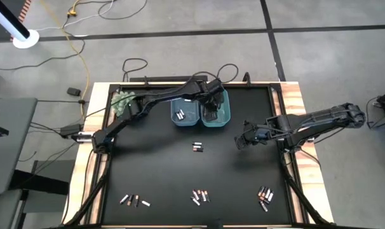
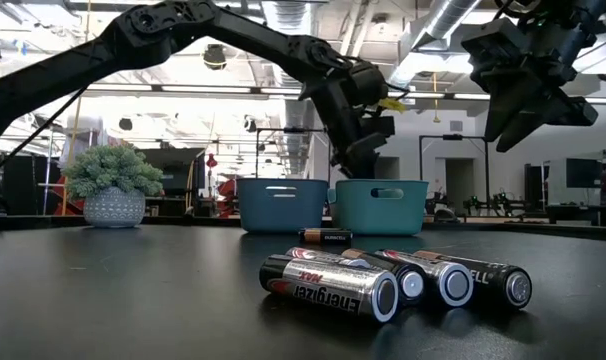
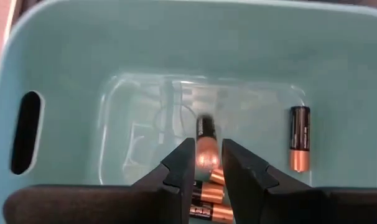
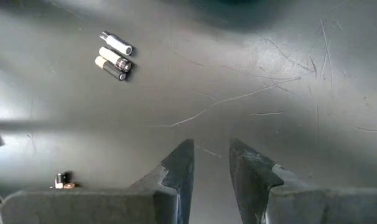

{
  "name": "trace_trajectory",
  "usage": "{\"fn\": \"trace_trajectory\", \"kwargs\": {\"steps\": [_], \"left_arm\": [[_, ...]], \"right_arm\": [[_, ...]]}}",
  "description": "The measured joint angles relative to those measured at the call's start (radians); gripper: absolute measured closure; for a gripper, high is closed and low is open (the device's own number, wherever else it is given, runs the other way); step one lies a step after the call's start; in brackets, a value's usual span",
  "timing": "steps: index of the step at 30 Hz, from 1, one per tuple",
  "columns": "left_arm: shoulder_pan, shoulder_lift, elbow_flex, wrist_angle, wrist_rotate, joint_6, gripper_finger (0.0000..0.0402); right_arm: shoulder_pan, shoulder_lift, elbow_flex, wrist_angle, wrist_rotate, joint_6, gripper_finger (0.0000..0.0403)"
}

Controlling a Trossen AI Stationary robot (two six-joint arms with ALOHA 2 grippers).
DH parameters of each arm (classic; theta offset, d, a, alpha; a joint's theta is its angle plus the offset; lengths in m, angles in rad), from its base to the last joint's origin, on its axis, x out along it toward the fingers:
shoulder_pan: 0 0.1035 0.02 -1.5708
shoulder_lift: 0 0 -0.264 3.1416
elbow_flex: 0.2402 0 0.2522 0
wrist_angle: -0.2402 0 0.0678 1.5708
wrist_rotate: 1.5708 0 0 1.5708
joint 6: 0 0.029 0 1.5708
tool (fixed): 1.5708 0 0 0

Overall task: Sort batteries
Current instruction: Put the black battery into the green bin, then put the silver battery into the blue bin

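**Left End Effector Over Teal Bin, Battery Clamped**

The left end effector (image 3: 206, 163) hangs above the teal bin (image 1: 222, 118) at the desk's (image 1: 161, 172) 12 o'clock edge, fingers clamped on a copper-ended battery (image 3: 206, 144). More batteries (image 3: 300, 138) lie inside the bin. The right end effector (image 4: 209, 163) hovers at 3 o'clock, fingers apart. Battery groups (image 1: 200, 196) lie toward 6 o'clock.

The left gripper (image 1: 213, 95) hangs over the teal bin (image 1: 216, 116), which stands beside the blue bin (image 1: 185, 113). The right gripper (image 1: 242, 141) is above the black table (image 1: 161, 165). Batteries (image 1: 197, 147) lie in small groups near the front edge.
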Motion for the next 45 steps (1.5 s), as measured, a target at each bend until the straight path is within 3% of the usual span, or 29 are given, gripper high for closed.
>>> {"fn": "trace_trajectory", "kwargs": {"steps": [7,21,35,45], "left_arm": [[-0.001,0.0,0.0,-0.002,0.002,-0.052,0.0317],[-0.004,0.0,0.0,-0.03,0.006,-0.063,0.0208],[-0.012,-0.004,0.04,-0.075,-0.083,-0.096,0.0204],[-0.025,-0.242,0.037,-0.212,-0.176,-0.261,0.0205]], "right_arm": [[0.0,0.0,0.0,0.0,0.0,-0.002,0.0284],[0.0,0.0,0.0,0.0,0.0,-0.002,0.0284],[0.0,0.0,0.001,0.0,0.0,-0.002,0.0284],[0.0,0.0,0.001,0.007,0.0,-0.003,0.0284]]}}
